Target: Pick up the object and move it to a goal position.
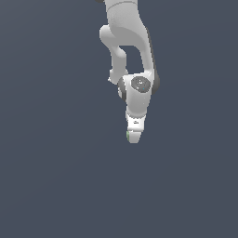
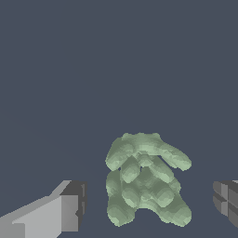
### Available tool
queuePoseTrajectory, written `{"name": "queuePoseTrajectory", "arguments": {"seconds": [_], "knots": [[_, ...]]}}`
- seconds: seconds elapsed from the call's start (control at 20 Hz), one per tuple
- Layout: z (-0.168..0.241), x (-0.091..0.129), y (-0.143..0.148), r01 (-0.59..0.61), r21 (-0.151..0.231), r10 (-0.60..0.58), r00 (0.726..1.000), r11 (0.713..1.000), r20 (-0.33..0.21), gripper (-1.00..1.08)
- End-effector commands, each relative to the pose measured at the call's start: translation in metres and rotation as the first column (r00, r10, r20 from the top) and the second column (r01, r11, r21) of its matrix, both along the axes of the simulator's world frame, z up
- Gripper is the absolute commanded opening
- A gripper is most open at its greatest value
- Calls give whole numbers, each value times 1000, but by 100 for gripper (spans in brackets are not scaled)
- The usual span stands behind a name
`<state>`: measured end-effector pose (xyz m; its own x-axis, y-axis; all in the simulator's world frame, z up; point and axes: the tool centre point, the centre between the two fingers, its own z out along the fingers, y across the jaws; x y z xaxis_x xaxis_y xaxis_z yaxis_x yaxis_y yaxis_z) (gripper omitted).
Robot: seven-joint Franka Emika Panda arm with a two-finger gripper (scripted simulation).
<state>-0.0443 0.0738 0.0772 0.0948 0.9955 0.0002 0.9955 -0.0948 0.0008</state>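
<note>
One white arm reaches down over a uniform slate-grey table (image 1: 51, 176) that fills both views. Its end effector (image 2: 151, 209) is spread wide, fingers (image 2: 69, 211) on either side of the object (image 2: 146, 183), a lumpy pale-green cluster lying between them, untouched; a green sliver (image 1: 128, 135) shows at the fingertips' 9 o'clock edge.

The light is soft and even in both views. There are no dark shadows and no glare. Edges look a little blocky, not blurry.

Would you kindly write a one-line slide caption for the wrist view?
Open gripper straddling a lumpy pale-green object, one finger on each side, not touching it.
</note>
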Motion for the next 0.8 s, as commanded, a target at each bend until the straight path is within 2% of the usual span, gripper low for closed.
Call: {"name": "queuePoseTrajectory", "arguments": {"seconds": [0.0,0.4,0.45,0.75], "knots": [[-13,-1,0,-2,0,2,1000,1000,-1,100],[-32,0,0,-3,0,3,1000,1000,-1,100],[-32,0,0,-3,0,3,1000,1000,-1,-100],[-32,0,0,-3,0,3,1000,1000,-1,-100]]}}
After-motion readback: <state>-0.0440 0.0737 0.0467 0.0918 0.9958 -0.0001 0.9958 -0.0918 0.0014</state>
